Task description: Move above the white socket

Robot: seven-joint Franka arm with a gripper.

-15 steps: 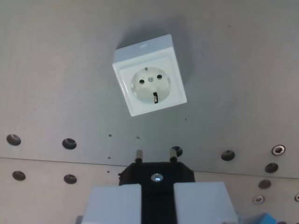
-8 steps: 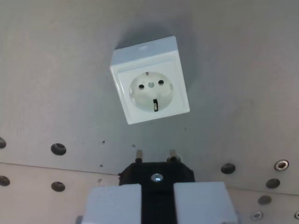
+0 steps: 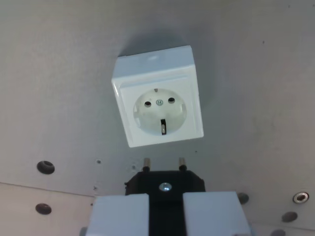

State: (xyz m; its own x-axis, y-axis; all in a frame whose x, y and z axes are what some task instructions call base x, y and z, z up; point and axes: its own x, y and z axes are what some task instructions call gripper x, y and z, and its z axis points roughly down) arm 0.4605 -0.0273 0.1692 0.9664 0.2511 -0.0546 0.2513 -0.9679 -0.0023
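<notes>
Closer now, the unmarked white socket (image 3: 158, 96) sits just beyond the end effector (image 3: 165, 209) clamping a black plug (image 3: 165, 182).

Socket (image 3: 157, 96): white, w/ two dark pin holes. Plug (image 3: 165, 184): black, silver centre screw. Claw (image 3: 165, 216): pale blue-grey fingers. Table (image 3: 59, 73): plain grey, dotted w/ dark holes.

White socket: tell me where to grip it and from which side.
Grip the white socket across its two opposite flat side walls, coming straight down from above. It is a squat square box lying flat on the table, turned slightly, so rotate the end effector to match.
</notes>
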